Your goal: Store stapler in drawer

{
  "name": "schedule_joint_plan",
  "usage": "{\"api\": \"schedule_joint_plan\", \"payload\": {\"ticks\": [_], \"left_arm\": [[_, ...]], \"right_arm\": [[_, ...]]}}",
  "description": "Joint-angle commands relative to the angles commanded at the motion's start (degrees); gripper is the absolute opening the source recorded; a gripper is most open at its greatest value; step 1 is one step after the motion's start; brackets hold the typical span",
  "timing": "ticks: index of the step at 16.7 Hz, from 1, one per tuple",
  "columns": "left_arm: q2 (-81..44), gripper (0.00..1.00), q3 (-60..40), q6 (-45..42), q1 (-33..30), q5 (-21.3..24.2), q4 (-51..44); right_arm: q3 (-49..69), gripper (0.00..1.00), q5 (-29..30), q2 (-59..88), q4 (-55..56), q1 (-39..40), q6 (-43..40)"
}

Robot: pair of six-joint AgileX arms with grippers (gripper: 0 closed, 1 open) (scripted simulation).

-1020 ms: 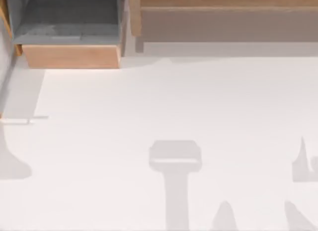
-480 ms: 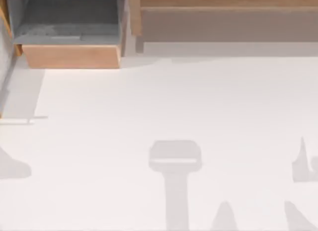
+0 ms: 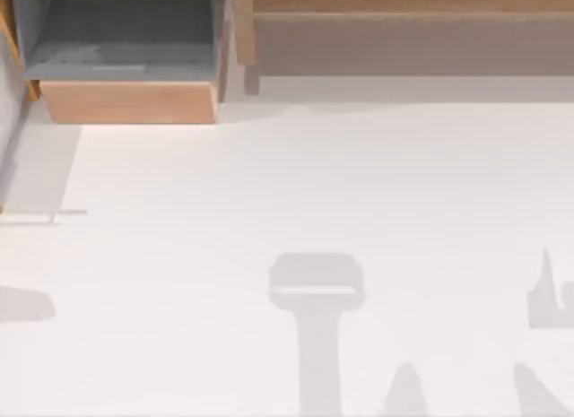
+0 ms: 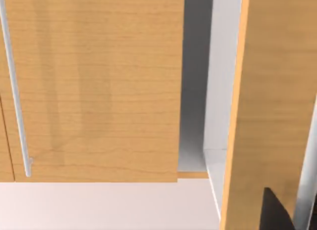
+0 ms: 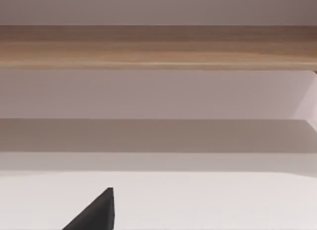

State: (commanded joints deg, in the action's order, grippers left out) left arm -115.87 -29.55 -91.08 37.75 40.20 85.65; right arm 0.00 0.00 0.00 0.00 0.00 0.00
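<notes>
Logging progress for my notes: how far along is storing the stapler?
Done: the drawer stands pulled open, grey inside on show, with no stapler visible in it. In hand: nothing. A dark fingertip sits near the cabinet front. Left: getting the stapler into the drawer and closing it.

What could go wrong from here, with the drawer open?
1. In the left wrist view, the left gripper sits close beside a wooden panel edge; a careless move might clip it.
2. The drawer stands open, its front jutting over the table; a sweeping arm could knock it.
The right gripper faces the shelf unit.
</notes>
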Motion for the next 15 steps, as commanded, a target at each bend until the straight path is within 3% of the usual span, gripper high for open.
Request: {"api": "schedule_joint_plan", "payload": {"ticks": [8,15], "left_arm": [[-0.71,0.00,-0.13,0.23,0.00,-0.12,-0.67],[-5.18,0.00,-11.19,0.44,-5.95,-6.06,-6.69]], "right_arm": [[0.00,1.00,0.00,0.00,0.00,0.00,0.00],[0.00,1.00,0.00,0.00,0.00,0.00,0.00]]}}
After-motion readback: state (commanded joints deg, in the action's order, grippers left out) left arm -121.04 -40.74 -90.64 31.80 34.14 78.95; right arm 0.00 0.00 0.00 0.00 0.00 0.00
